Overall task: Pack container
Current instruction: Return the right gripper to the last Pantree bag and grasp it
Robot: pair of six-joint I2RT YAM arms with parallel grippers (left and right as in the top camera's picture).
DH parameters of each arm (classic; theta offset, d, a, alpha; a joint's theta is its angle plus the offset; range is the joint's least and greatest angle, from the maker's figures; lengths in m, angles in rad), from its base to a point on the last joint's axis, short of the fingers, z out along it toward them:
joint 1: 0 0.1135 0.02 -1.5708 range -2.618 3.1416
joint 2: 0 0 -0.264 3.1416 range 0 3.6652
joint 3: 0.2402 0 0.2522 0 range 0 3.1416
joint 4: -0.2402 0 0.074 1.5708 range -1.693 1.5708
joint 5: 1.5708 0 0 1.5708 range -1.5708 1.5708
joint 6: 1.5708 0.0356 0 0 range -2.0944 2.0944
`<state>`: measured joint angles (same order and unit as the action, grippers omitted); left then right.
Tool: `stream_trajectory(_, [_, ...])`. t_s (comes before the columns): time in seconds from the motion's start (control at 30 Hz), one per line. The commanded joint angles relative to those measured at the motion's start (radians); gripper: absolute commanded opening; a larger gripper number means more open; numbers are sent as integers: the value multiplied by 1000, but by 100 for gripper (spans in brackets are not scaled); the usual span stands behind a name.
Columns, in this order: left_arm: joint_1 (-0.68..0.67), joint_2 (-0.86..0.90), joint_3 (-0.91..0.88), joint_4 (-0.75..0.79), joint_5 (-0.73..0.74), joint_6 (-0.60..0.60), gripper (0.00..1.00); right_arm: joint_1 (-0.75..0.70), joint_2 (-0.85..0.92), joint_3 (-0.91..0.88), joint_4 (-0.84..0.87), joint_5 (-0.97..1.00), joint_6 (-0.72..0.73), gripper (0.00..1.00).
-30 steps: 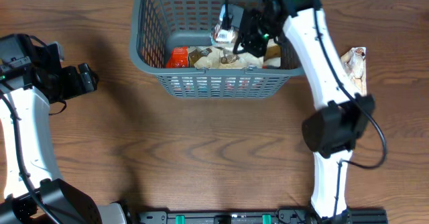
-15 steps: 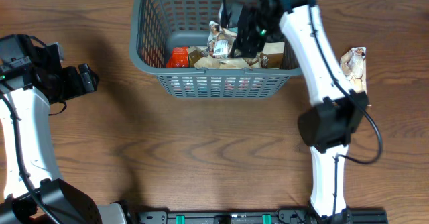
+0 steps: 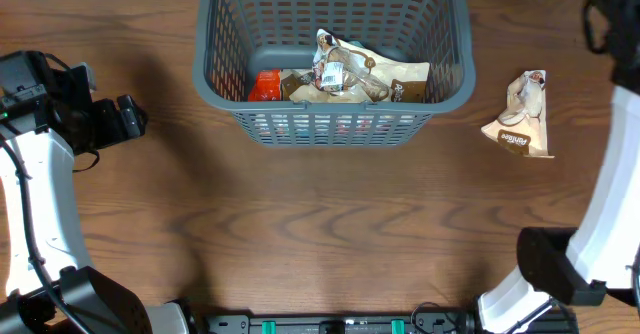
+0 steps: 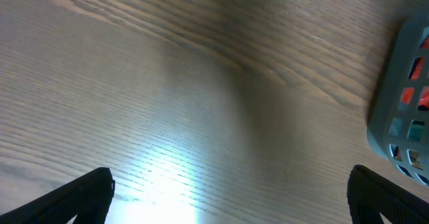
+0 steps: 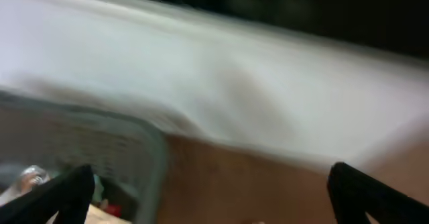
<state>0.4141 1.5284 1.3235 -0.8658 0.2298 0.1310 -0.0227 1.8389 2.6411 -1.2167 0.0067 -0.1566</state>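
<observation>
Now the right gripper (image 5: 211, 197), jaws spread wide and empty like the left gripper (image 4: 231, 197), should drop squarely over the packet (image 3: 522, 114) near the right edge, pinching its middle before lifting toward the basket (image 3: 335, 124) at the back edge.

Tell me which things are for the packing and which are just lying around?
For the job:
container
snack packets already inside it
loose packet on the table right of it, probably next

Just there:
table
black rail at the table's front edge
</observation>
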Motion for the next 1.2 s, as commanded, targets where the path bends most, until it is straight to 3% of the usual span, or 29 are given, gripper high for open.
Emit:
stream_trajectory(0.0, [-2,-6,0,-5,3,6,98,-95,77,-54,-64,113,355,99])
stream_trajectory(0.33, [-2,-6,0,-8,3,6,99,-200,200,-376,-23,74,409,99])
stream_trajectory(0.73, [-2,-6,0,-17,3,6,99,-270,254,-836,235,74,399,99])
stream_trajectory(1.17, [-2,-6,0,-16,3,1,98,-362,258,-1054,460,36,271,99])
